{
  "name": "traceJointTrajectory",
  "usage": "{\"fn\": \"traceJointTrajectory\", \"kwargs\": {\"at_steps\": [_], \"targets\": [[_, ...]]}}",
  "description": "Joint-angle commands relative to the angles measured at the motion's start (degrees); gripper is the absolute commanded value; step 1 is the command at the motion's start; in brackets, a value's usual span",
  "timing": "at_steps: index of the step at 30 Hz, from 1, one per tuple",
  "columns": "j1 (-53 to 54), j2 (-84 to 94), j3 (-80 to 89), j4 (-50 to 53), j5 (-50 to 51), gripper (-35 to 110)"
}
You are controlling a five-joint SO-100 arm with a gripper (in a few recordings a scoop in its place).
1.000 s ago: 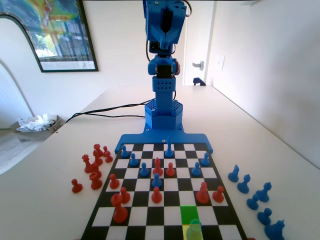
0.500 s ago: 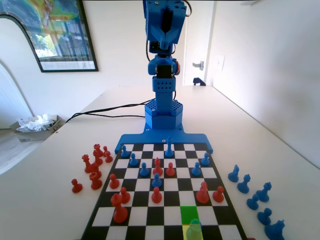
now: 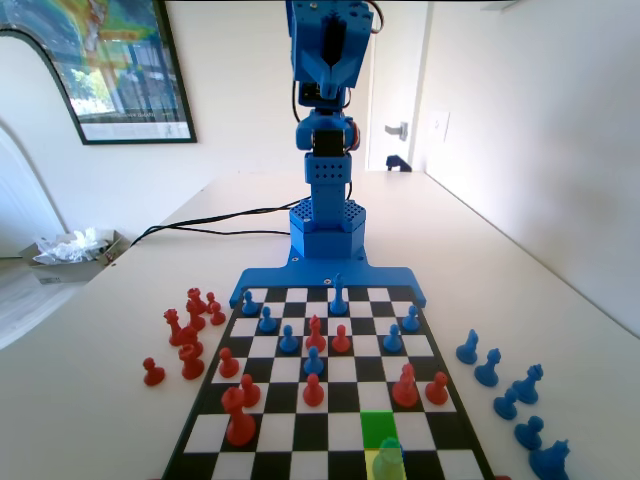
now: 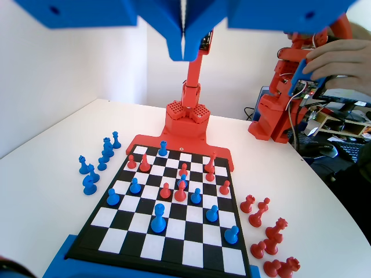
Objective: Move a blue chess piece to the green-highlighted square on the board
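Gripper [image 4: 184, 49] clenched, empty, high above board [image 3: 300, 437]. Tinted blue pawn [image 3: 387, 460] at 6 o'clock of green square [image 3: 378, 426], touching its edge.

The board [image 3: 330, 400] is chequered black and white, with a blue frame at its far edge in the fixed view. One square [image 3: 377, 427] near the board's near edge is bright green; the pawn [image 3: 388, 460] just in front of it is tinted yellow-green. On the board stand red and blue pieces. The gripper [image 4: 184, 43] above the board is blue.
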Motion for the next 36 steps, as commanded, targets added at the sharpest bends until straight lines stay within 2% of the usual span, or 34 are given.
{"fn": "traceJointTrajectory", "kwargs": {"at_steps": [1,10,19,26,36], "targets": [[0.88,0.18,0.18,-1.05,-0.26,1],[0.53,-1.85,-2.72,0.44,-0.26,1],[-1.23,-18.81,-22.06,7.21,4.75,1],[-1.05,-33.13,-27.25,1.49,8.53,1],[2.55,-48.69,-29.62,-5.8,8.44,1]]}}
